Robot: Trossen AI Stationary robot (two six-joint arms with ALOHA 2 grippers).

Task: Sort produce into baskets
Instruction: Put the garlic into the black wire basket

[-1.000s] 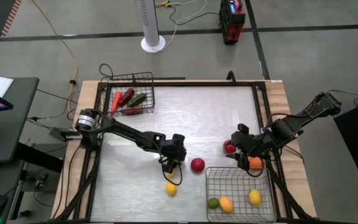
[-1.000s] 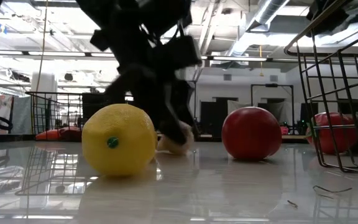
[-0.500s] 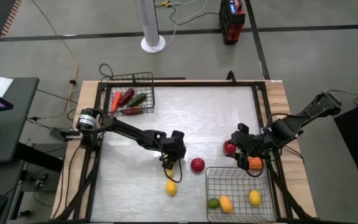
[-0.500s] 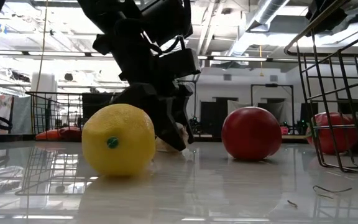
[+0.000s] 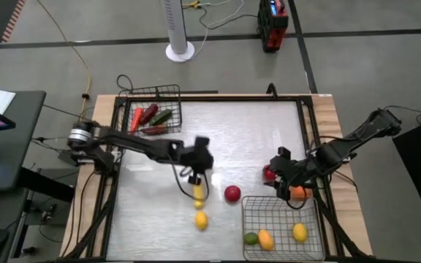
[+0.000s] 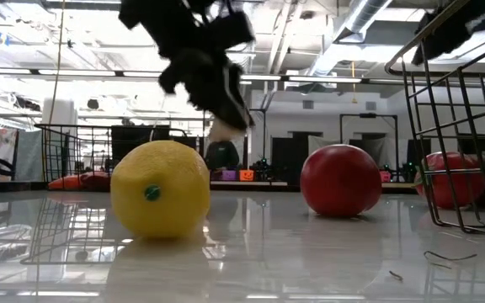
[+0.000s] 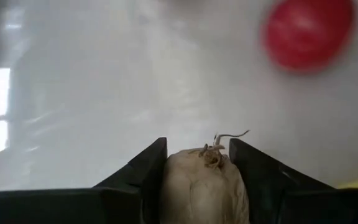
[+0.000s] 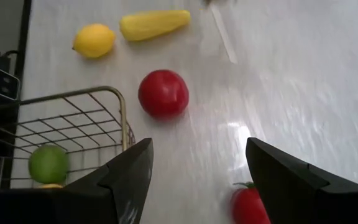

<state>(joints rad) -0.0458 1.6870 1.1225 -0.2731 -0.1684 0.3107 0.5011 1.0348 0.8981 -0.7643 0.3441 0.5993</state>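
My left gripper [image 5: 196,177] hangs above the table's middle, shut on a pale, papery bulb [image 5: 198,191]. On the table below lie a lemon [image 5: 201,220], a long yellow piece and a red ball [image 5: 232,193]. At the right, my right gripper [image 8: 199,146] stands open above a small red fruit [image 5: 270,173], touching nothing. An orange fruit [image 5: 299,193] shows under that arm, by the far rim of the near-right basket [image 5: 248,219], which holds a green and two yellow fruits. The far-left basket [image 5: 175,109] holds red and dark green long pieces. My left gripper pinches the bulb between its two fingers, one on each side [image 7: 166,171]. The fingers slant down toward the table's near edge. The bulb's pale tufted end [image 7: 211,154] sticks out past the fingertips. The bulb hangs clear of the table [image 6: 222,130].
A dark metal frame [image 5: 305,109] runs round the white tabletop. Open tabletop lies between the two baskets, toward the far right. Beyond the table stand a white post [image 5: 179,29] and a red and black box [image 5: 272,22] on the floor.
My left gripper has shut on the pale bulb, then risen and drawn back toward the table's far edge. The bulb, which lay on the table behind the lemon, now hangs clear of it. The lemon and red ball have stayed put.
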